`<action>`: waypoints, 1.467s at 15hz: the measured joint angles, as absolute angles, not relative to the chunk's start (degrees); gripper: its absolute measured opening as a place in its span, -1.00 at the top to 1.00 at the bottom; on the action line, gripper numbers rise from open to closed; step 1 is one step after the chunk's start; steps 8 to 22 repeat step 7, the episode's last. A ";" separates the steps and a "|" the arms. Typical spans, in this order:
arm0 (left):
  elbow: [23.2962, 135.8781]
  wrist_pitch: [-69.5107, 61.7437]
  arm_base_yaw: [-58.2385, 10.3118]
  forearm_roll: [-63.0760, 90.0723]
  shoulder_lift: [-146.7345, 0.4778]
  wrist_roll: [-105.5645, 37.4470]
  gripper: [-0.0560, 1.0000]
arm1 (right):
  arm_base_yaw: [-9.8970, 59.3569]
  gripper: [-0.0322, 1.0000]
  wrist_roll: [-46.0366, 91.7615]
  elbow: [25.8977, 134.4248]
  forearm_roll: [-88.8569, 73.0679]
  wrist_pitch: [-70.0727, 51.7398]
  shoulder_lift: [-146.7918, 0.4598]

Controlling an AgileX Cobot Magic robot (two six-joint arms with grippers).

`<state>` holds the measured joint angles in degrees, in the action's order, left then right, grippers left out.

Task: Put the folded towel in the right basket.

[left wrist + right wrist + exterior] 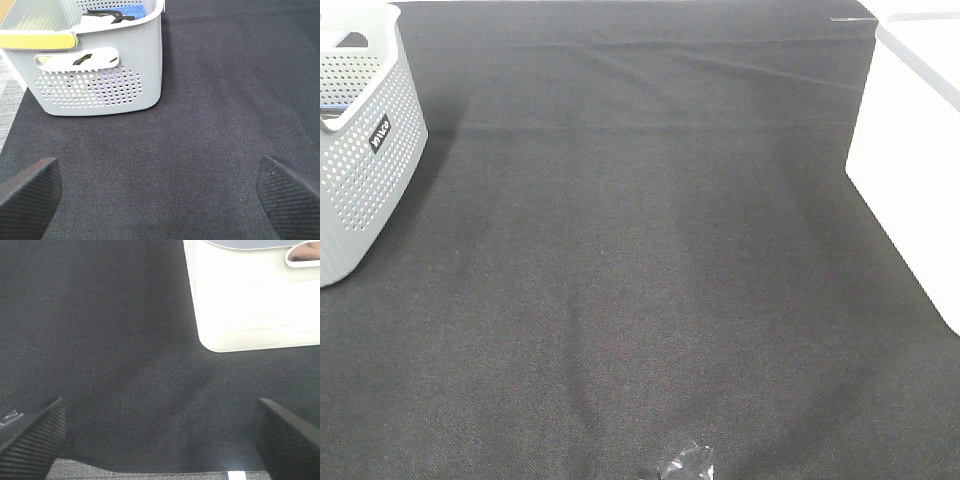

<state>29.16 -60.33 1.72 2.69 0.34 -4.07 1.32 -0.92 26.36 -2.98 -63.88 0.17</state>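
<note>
The grey perforated left basket (360, 150) stands at the far left of the black cloth; in the left wrist view (100, 75) it holds a blue folded cloth (131, 10) and black-and-white items. The white right basket (910, 150) stands at the right edge; in the right wrist view (250, 295) something brownish (304, 253) shows through its handle slot. No towel lies on the open cloth. My left gripper (160, 192) is open and empty, facing the left basket. My right gripper (160, 435) is open and empty, facing the right basket. Neither gripper shows in the exterior view.
A black cloth (640, 280) covers the table between the two baskets. A small shiny black object (686, 464) lies at the front edge. A yellow strip (35, 40) runs along the left basket's rim.
</note>
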 joint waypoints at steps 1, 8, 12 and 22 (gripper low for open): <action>29.16 -60.33 1.72 2.69 0.34 -4.07 -0.98 | 1.32 -0.94 -0.92 26.36 -2.98 -63.88 0.17; 29.16 -60.33 1.72 2.69 0.34 -4.07 -0.98 | 1.32 -0.94 -0.92 26.36 -2.98 -63.88 0.17; 29.16 -60.33 1.72 2.69 0.34 -4.07 -0.98 | 1.32 -0.94 -0.92 26.36 -2.98 -63.88 0.17; 29.16 -60.33 1.72 2.69 0.34 -4.07 -0.98 | 1.32 -0.94 -0.92 26.36 -2.98 -63.88 0.17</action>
